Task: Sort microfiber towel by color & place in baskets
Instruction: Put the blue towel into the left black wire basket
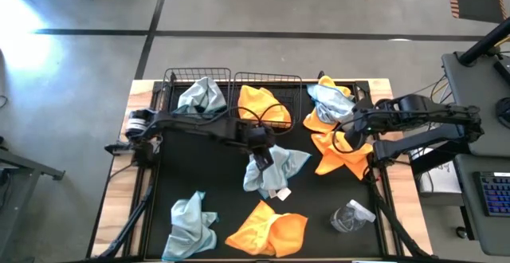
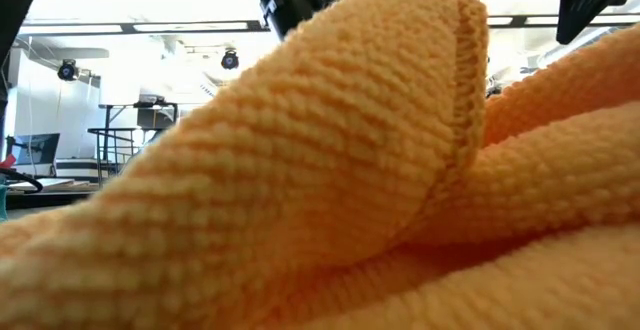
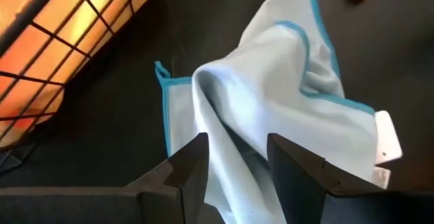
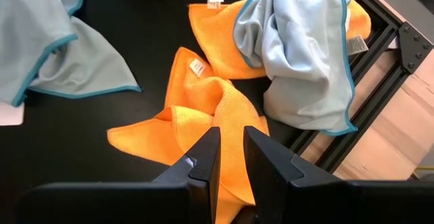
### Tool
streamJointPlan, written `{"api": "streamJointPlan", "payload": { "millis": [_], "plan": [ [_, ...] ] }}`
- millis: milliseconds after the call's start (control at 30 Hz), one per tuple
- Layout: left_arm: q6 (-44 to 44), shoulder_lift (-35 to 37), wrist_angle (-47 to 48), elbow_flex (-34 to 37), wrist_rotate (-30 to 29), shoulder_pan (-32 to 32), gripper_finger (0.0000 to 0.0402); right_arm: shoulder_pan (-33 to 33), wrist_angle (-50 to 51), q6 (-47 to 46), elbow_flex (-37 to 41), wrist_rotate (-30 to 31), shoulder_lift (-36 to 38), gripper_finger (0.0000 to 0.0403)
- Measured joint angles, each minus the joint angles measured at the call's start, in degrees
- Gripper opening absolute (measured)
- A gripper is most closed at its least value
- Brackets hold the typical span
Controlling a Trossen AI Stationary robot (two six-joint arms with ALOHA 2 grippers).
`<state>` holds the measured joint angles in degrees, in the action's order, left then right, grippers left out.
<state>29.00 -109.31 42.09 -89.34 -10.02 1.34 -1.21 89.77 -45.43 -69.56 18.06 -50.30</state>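
Note:
Two black wire baskets stand at the table's far edge. The left basket point(image 1: 177, 84) holds a pale blue-grey towel point(image 1: 201, 96); the right basket point(image 1: 296, 81) holds an orange towel point(image 1: 263, 104). My left gripper point(image 1: 260, 156) is at the table's middle, part open above a pale blue-grey towel point(image 3: 271, 95). My right gripper point(image 1: 347, 139) is at the right, empty above an orange towel point(image 4: 203, 115). Beyond that towel, another pale towel point(image 1: 331, 100) lies on a second orange towel point(image 1: 317, 121). A pale towel point(image 1: 190, 227) and an orange towel point(image 1: 267, 229) lie near the front edge. My left gripper hovers over a raised fold point(image 3: 234, 156) of the pale blue-grey towel, its two fingers not yet closed. The towel spreads out on the black mat, its white tag point(image 3: 386, 142) at the near corner. My right gripper hovers over the middle of the orange towel, holding nothing. Creases run through the cloth, and the towel's corners point(image 4: 125, 139) lie on the mat.
A clear plastic spray bottle point(image 1: 351, 215) lies at the near right. The black mat is bordered by a metal frame point(image 4: 366, 108) on the right. In the low view, an orange towel point(image 2: 300, 170) right in front of the camera hides nearly all of the table.

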Motion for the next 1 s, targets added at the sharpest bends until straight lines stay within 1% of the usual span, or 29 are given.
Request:
{"api": "streamJointPlan", "payload": {
  "millis": [433, 700, 833, 1000],
  "plan": [
    [0.41, -4.75, -0.55, 0.0, -0.07, -0.3, 0.0134, 0.0, -0.04, -0.63, 5.16, -0.37, 0.0, 0.0059],
    [0.87, -5.84, -0.59, 0.0, -1.71, -0.8, 0.0134, 0.0, -0.06, -0.65, 7.75, -0.58, 0.0, 0.0059],
    [1.58, -5.84, -0.68, 0.0, -4.22, -0.98, 0.0134, 0.0, -0.06, -0.65, 7.95, -0.65, 0.02, 0.0059],
    [2.2, -5.84, -0.83, 0.11, -4.61, -1.52, 0.0133, 0.0, -0.07, -1.17, 7.95, -0.66, 0.02, 0.0059]
  ]
}}
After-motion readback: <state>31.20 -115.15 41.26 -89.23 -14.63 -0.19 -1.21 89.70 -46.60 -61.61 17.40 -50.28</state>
